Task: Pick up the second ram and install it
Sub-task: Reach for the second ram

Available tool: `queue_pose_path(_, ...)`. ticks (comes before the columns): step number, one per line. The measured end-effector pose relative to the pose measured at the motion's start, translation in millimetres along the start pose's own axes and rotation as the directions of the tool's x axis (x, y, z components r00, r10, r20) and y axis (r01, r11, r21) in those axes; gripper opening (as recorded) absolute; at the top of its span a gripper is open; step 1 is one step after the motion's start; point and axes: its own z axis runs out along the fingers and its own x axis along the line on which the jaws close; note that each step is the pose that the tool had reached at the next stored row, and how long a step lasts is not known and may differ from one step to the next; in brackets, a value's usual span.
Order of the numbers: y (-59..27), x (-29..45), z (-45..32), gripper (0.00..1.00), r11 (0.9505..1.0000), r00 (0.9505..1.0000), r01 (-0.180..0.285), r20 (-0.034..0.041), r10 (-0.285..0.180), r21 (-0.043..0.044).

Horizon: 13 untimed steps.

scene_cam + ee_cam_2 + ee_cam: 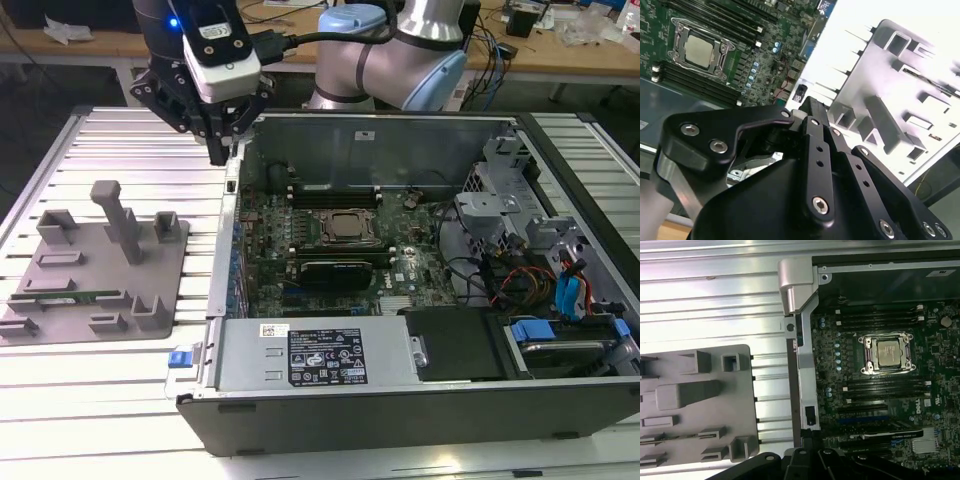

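End effector [218, 150], fingers [812, 114] together and empty, hovers over the PC case wall [222, 270] — second ram [75, 296] lies well apart in the grey fixture [165, 278] on the counter [130, 150] — pickup step likely pending, needing parted fingers squared to the stick.

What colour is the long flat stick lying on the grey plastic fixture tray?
Green circuit-board stick, best in the exterior view.

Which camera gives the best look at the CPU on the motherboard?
The first wrist view: it looks almost straight down on the CPU, whole and unblocked. The second wrist view shows the CPU at a slant; the exterior view shows it obliquely, inside the case.
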Motion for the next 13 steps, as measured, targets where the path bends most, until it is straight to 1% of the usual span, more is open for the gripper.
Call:
queue_pose_path(4, -0.4, 6.8, 0.0, 0.08, 1.0000, 1.0000, 0.000, 0.0000, 0.000, 0.0000)
queue_pose_path(9, -0.8, 12.6, 0.1, 0.08, 1.0000, 1.0000, 0.000, 0.0000, 0.000, 0.0000)
queue_pose_path(13, -1.5, 20.8, 0.5, 0.08, 1.0000, 1.0000, 0.000, 0.0000, 0.000, 0.0000)
